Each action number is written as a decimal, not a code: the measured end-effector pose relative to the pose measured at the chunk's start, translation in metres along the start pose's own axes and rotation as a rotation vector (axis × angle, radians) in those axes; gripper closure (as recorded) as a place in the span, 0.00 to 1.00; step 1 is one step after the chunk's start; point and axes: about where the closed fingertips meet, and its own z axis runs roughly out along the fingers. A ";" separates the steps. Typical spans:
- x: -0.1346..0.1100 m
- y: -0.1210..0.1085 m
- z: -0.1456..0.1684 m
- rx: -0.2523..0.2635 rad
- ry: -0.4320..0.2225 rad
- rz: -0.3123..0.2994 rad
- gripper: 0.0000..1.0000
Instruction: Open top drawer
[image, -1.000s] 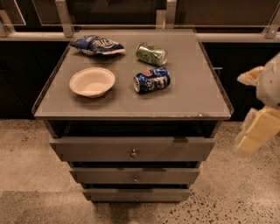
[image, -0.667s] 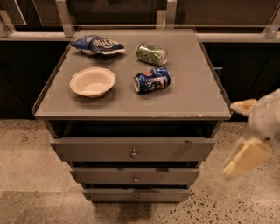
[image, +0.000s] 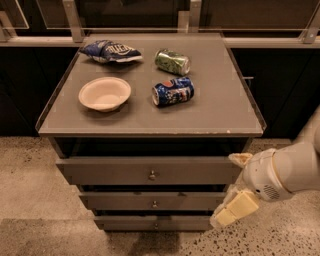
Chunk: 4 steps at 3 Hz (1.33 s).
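1. where the grey cabinet top (image: 220, 107) ended, a thin raised lip ran along its sides and its chipped front edge overhung the drawers; speckled floor (image: 30, 170) lay open to the left and in front, and dark cabinets (image: 280, 90) stood close behind.
2. on the top lay a blue chip bag (image: 111, 51) at the back left, a green can (image: 172, 62) on its side beside it, a blue can (image: 173, 92) on its side nearer the front, and an upright cream bowl (image: 104, 93) to the left of the blue can, all apart from each other.
3. the top drawer (image: 110, 171) sat just under the overhang, the widest and tallest of three grey-brown fronts, with a dark gap above it and a small round metal knob (image: 152, 175) at its centre.
4. the two thinner drawer fronts (image: 120, 201) were stacked below it, each with a like knob.
5. the gripper (image: 227, 190) hung at the right end of the drawer stack, well right of the knob, spread wide and holding nothing; one cream finger (image: 240, 159) showed by the top drawer's right corner, the other (image: 234, 210) lower down, and whether either touched a front could not be told.
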 end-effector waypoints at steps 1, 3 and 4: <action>0.000 -0.001 0.001 0.003 -0.002 0.001 0.00; -0.008 -0.015 0.017 0.030 -0.064 -0.014 0.00; -0.021 -0.037 0.039 0.093 -0.169 -0.013 0.00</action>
